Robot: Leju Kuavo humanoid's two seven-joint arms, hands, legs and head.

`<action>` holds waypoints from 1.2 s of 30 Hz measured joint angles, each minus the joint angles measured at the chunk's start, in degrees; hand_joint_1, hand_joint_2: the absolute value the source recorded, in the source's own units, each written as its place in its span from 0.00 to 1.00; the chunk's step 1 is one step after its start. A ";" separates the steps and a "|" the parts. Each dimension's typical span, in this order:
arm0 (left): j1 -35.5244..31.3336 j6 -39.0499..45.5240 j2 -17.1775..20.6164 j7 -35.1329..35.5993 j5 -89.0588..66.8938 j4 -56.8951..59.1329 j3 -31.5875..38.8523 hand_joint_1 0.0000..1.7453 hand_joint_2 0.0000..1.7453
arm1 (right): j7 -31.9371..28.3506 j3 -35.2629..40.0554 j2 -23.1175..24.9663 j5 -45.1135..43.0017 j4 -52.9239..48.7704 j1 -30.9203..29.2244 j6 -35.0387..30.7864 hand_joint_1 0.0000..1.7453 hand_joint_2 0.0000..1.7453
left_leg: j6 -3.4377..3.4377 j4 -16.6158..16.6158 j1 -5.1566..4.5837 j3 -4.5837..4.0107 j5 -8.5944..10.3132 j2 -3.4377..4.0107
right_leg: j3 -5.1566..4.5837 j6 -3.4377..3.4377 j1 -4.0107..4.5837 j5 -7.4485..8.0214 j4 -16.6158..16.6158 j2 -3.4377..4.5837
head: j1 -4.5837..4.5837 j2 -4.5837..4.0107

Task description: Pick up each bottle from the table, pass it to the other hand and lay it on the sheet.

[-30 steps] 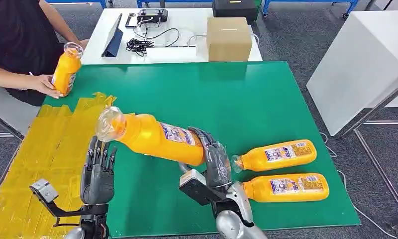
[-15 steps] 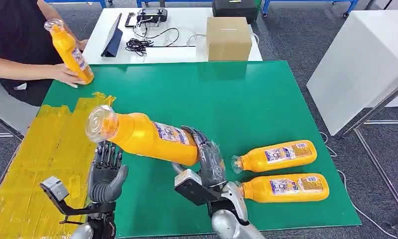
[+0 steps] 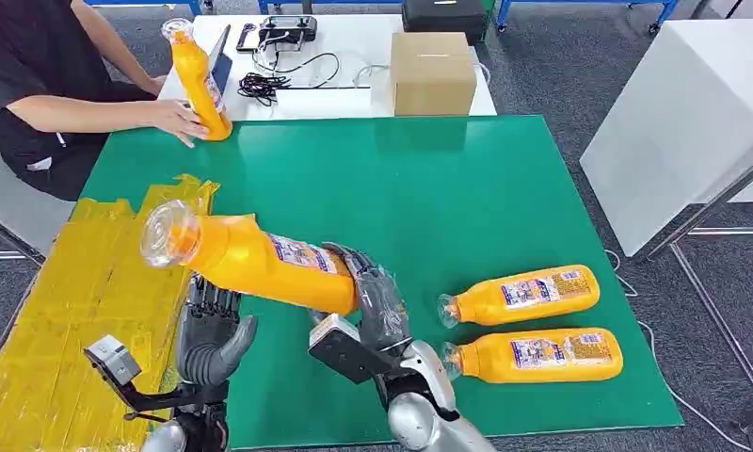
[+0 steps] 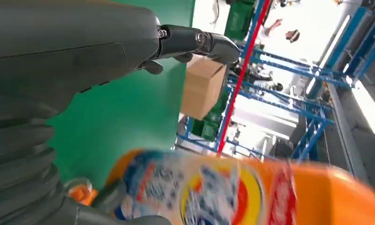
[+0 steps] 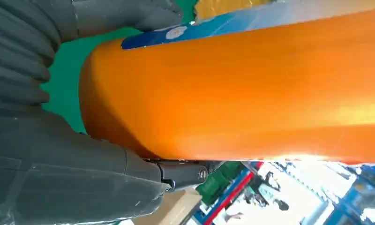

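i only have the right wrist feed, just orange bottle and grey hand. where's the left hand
Observer: In the head view the left hand is open, just under the neck end of the held bottle, not gripping it.
Operator: which end does the right hand have
Observer: The right hand grips the base end; the cap points toward the yellow sheet.
Operator: any bottles left on the table
Observer: Two bottles lie on the green table, on the right hand's side.
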 measured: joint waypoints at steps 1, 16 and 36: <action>0.00 -0.20 0.04 -0.15 0.44 -0.30 -0.28 0.00 1.00 | 0.41 0.52 0.15 0.39 0.72 -0.42 0.76 1.00 1.00 | 0.00 0.00 0.00 0.00 0.00 0.01 | 0.00 0.00 0.00 0.00 0.00 0.00 | 0.02 0.00; 0.42 -4.04 1.05 0.11 4.28 -3.54 -1.70 0.00 1.00 | 3.63 6.64 1.88 4.50 8.61 -4.08 4.87 1.00 1.00 | 0.00 0.00 0.00 0.00 0.00 -0.02 | 0.00 0.00 0.00 0.00 0.00 -0.01 | 0.02 0.00; 3.13 -4.09 1.84 0.37 3.52 -4.48 2.03 1.00 1.00 | 5.94 12.79 2.25 7.65 12.76 -7.86 7.39 1.00 1.00 | 0.00 0.00 0.02 0.00 0.00 0.03 | -0.05 0.00 0.00 0.00 0.00 0.02 | 0.02 0.00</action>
